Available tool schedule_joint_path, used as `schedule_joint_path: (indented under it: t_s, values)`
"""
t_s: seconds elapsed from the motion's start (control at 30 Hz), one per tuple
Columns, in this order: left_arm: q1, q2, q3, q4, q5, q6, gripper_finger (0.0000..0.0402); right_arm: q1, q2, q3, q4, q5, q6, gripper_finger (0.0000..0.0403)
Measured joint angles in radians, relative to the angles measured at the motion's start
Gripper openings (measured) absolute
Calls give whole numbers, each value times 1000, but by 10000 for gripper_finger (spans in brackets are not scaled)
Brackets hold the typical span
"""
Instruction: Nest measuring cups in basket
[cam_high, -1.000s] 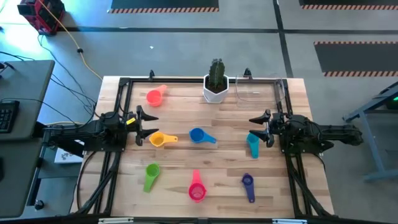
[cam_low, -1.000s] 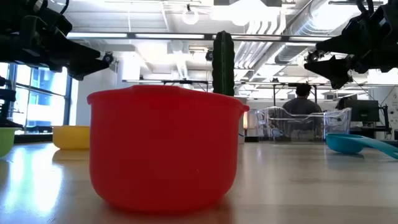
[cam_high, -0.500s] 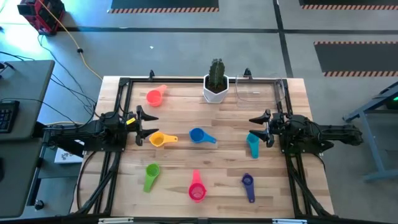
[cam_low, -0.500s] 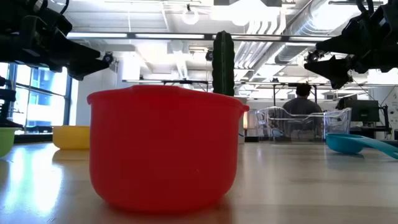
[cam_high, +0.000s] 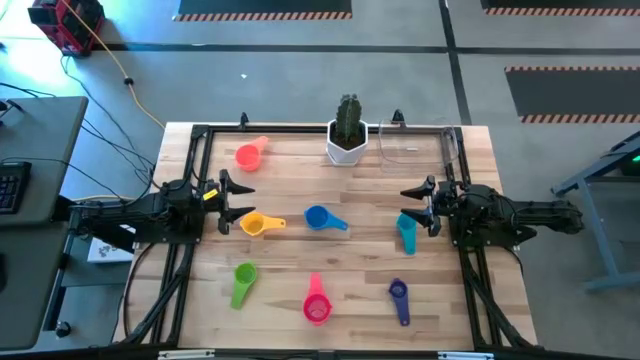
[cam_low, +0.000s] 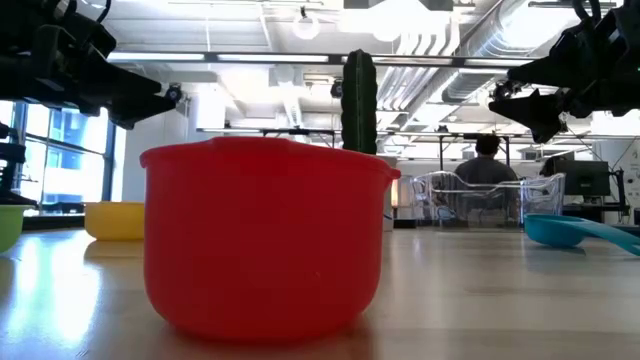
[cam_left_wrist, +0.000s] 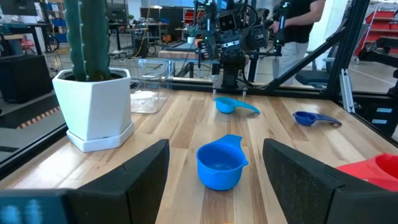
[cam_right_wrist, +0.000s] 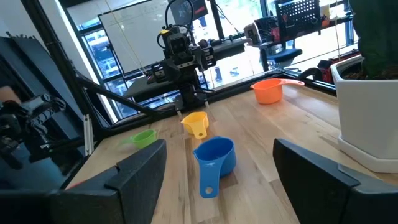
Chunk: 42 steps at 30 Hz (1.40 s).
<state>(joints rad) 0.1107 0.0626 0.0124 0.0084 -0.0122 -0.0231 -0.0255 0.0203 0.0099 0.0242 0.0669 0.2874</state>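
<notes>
Left end effector (cam_high: 226, 202) and right end effector (cam_high: 414, 207) hover spread and empty at nine and three o'clock; our measuring cups (cam_high: 325, 219) lie scattered on the counter (cam_high: 300, 180) (basket (cam_high: 412, 148) at one o'clock).

— How are the seven measuring cups laid out?

— Scattered singly on the desk, none nested: the orange-red cup (cam_high: 249, 153) at the far left, yellow cup (cam_high: 254, 224) and blue cup (cam_high: 320, 218) mid-desk, teal cup (cam_high: 406, 231) to the right, green cup (cam_high: 243, 280), pink cup (cam_high: 316, 303) and purple cup (cam_high: 399, 297) along the near edge.

— And the basket?

— The clear basket (cam_high: 413, 146) stands at the far right edge, holding no cups.
</notes>
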Motion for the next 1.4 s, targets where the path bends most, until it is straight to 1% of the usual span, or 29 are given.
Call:
schedule_joint_path:
  t_s: [1.07,1.2,1.27,1.4]
  values:
    - [0,0,0,0,0,-3,250,0,0,0,0,-6,0,287]
    - [0,0,0,2,-2,-61,250,0,0,0,0,-6,0,287]
    - [0,0,0,6,-19,-105,250,0,0,0,0,-5,0,287]
    - [0,0,0,14,-48,-234,250,0,0,0,0,-5,0,287]
